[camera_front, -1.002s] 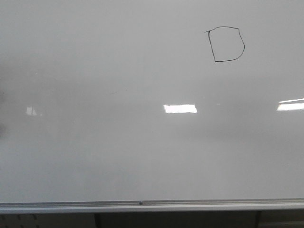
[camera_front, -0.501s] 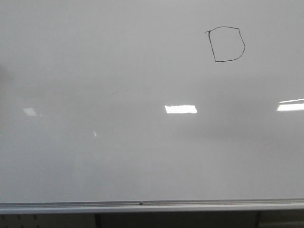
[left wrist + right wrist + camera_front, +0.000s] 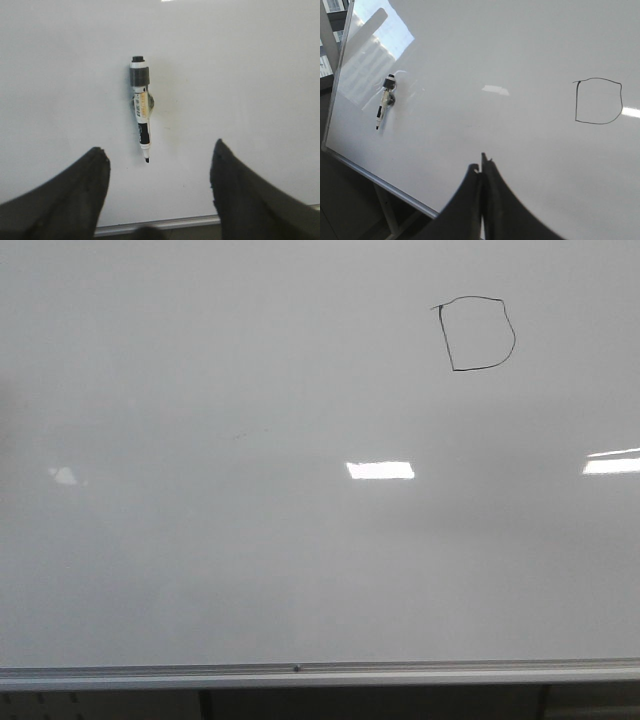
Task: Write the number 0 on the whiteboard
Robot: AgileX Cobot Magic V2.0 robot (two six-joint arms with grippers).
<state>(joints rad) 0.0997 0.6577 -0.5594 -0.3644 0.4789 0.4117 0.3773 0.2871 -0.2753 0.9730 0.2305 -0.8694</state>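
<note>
The whiteboard (image 3: 250,570) fills the front view, with its silver rail along the bottom. The number 0 (image 3: 476,333), a thin black D-like outline, is drawn at the upper right; it also shows in the right wrist view (image 3: 598,100). A black and white marker (image 3: 141,115) hangs on the board, tip down, ahead of my left gripper (image 3: 159,162), which is open and empty, a short way back from it. The marker also shows in the right wrist view (image 3: 385,101) near the board's left edge. My right gripper (image 3: 482,167) is shut and empty, away from the board. Neither gripper shows in the front view.
The aluminium rail (image 3: 300,673) runs along the board's bottom edge, with dark stand legs (image 3: 205,705) below. Bright rectangular light reflections (image 3: 380,470) lie across the board's middle. In the right wrist view the board's frame (image 3: 380,180) and a window reflection (image 3: 375,45) show.
A dark shadow at the board's left edge in the front view has faded, and the faint reflection there has shifted slightly. The drawn outline is the same.
</note>
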